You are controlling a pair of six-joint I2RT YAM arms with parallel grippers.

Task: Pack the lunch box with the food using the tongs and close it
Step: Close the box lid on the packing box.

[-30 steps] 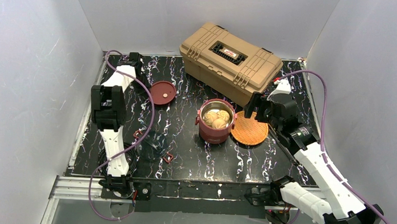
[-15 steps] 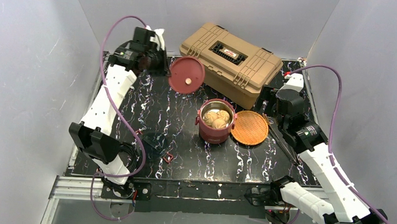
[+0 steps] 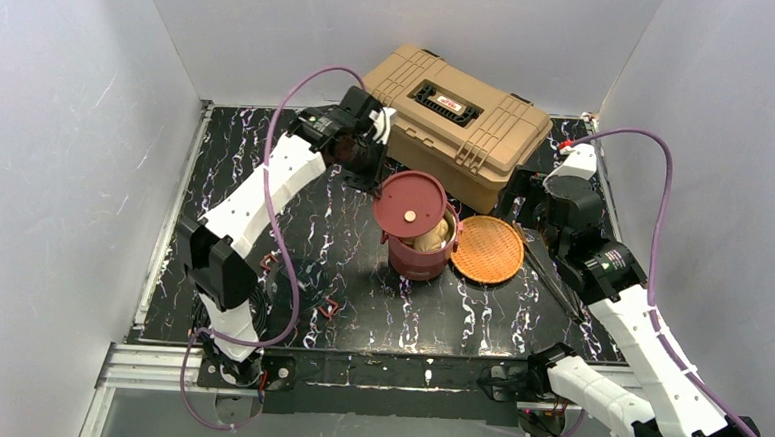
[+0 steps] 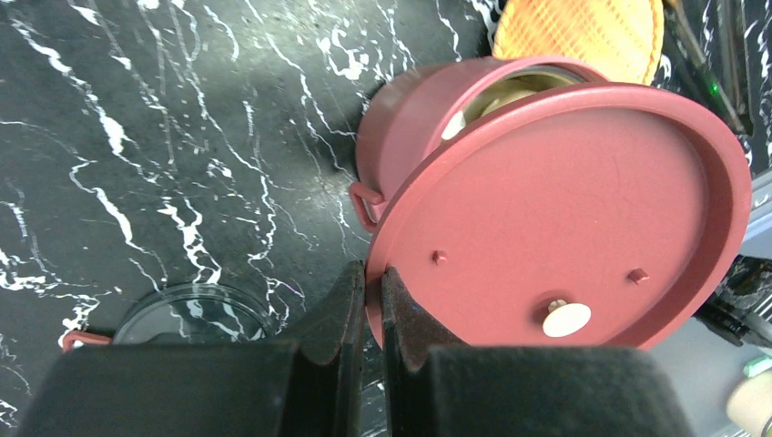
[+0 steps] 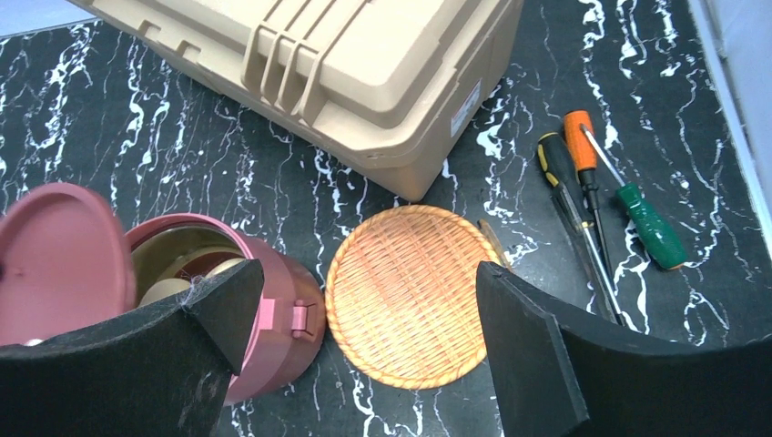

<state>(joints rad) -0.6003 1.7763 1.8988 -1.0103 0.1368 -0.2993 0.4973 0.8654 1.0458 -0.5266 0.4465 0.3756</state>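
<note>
The maroon lunch box [image 3: 420,255] stands mid-table with beige buns [image 3: 428,239] in its steel-lined bowl. My left gripper [image 3: 373,181] is shut on the rim of its flat maroon lid [image 3: 410,206], which is tilted over the bowl and covers most of the opening. In the left wrist view the fingers [image 4: 350,296] pinch the lid [image 4: 564,209] at its edge, above the bowl [image 4: 414,123]. My right gripper [image 5: 364,273] is open and empty, hovering over the woven plate, to the right of the lunch box [image 5: 273,305]. The thin dark tongs [image 3: 558,286] lie on the table right of the plate.
A tan toolbox [image 3: 456,122] sits behind the lunch box. The flat orange woven plate [image 3: 487,250] touches the box's right side. Orange-handled [image 5: 580,141] and green-handled [image 5: 651,228] screwdrivers lie at far right. A clear glass lid [image 3: 300,279] rests near the left arm's base.
The left arm lifted the maroon lid from the back left of the table and swung it right, over the lunch box. The right gripper stayed open, shifting only slightly.
</note>
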